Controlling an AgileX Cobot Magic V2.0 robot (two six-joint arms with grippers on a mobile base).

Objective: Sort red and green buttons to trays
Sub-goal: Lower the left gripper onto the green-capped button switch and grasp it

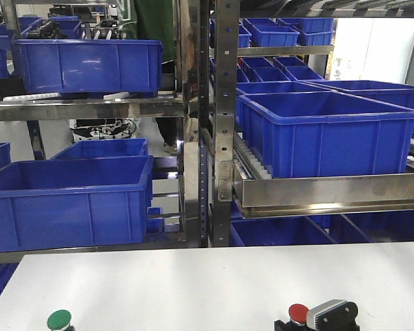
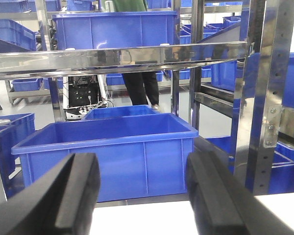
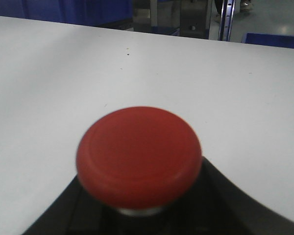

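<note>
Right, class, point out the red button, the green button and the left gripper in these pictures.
red button (image 3: 139, 156): right wrist view, centre of its red cap.
green button (image 1: 58, 320): front view, top of its green cap.
left gripper (image 2: 143, 171): left wrist view, the open gap midway between its black fingers.

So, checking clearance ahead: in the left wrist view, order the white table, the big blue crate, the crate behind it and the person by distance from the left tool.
From the left tool:
1. white table, just beneath it.
2. big blue crate, straight ahead, past the table edge.
3. crate behind it, centre, partly hidden.
4. person, farthest, standing beyond the rack.
</note>
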